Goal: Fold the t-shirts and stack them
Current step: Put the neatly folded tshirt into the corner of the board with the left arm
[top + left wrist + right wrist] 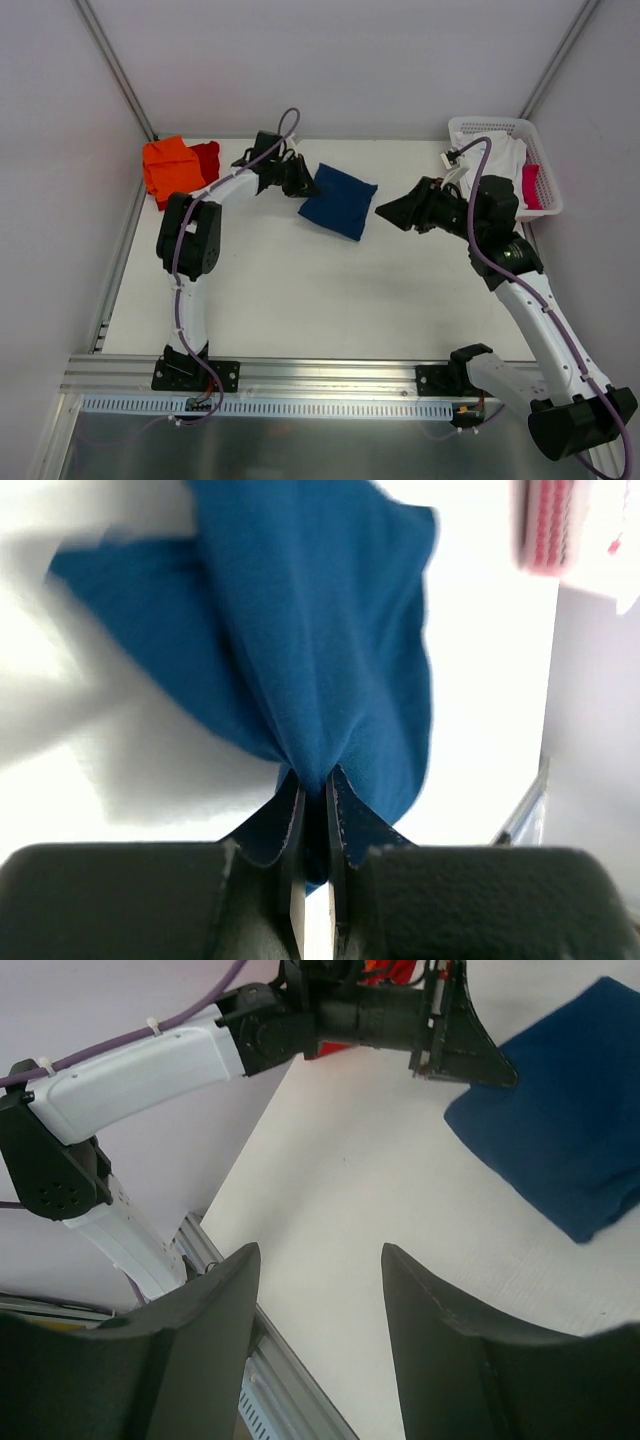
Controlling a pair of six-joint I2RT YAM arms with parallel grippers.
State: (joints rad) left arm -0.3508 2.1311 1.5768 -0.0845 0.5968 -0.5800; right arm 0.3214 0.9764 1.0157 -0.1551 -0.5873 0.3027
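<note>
The folded blue t-shirt (338, 202) hangs over the far middle of the table (300, 290). The left tool (312, 785) pinches its left edge; the right tool (320, 1260) is spread, empty. It looks soft and floppy, so edges grab best.

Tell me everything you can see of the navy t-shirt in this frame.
The navy t-shirt is soft cloth folded into a rough square, with no print showing. It hangs tilted over the white table, toward its far side. The left gripper pinches one edge between shut fingers, bunching the cloth there.
</note>
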